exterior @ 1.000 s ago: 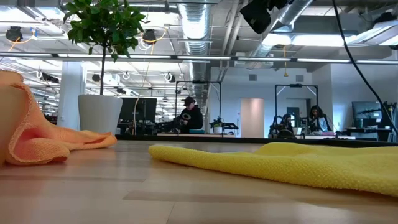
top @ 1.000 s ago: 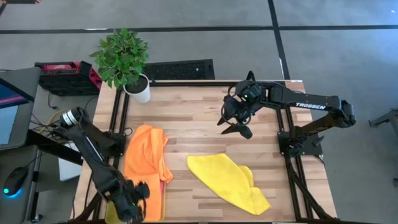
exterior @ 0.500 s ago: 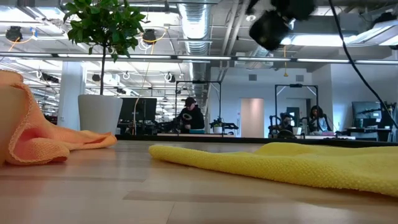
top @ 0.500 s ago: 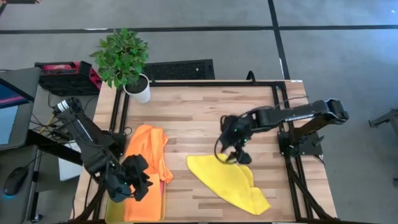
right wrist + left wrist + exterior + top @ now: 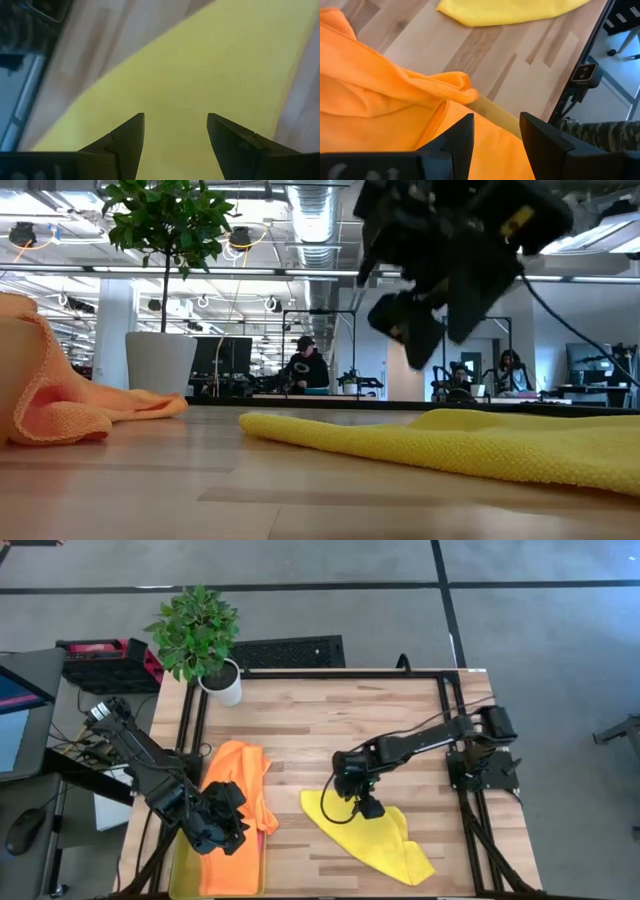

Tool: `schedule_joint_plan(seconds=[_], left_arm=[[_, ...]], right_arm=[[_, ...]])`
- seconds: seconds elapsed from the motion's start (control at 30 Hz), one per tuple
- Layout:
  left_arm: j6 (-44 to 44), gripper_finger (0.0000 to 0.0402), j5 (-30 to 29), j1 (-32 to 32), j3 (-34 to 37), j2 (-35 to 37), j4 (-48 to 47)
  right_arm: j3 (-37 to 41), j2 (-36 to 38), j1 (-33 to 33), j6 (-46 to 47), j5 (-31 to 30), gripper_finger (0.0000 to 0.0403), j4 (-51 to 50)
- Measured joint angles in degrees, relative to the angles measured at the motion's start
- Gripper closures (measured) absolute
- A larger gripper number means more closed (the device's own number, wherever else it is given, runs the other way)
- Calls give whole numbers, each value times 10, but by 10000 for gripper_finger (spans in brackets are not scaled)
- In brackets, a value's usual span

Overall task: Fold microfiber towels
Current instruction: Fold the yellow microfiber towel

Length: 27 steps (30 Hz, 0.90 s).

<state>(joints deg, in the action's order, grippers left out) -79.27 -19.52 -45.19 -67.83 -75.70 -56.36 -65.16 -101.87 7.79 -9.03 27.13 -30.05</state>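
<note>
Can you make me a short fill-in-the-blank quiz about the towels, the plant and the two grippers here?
1. The right gripper hangs with open fingers over the ____ towel.
2. The left gripper is above the ____ towels, fingers open.
3. The potted plant stands in a ____ pot at the table's far left corner.

Missing words: yellow; orange; white
</note>
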Motion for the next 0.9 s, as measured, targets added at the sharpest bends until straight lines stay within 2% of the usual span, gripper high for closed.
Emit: schedule_joint_plan(seconds=[0.3,0.57,0.9], left_arm=[[-5,251,6,0,0,0,1],[-8,251,9,0,0,0,3],[-10,251,10,3,0,0,3]], right_arm=[[0,-72,-13,-33,30,163,-4],[-1,-77,-39,-51,25,163,2],[-2,-78,-111,-40,-88,163,-23]])
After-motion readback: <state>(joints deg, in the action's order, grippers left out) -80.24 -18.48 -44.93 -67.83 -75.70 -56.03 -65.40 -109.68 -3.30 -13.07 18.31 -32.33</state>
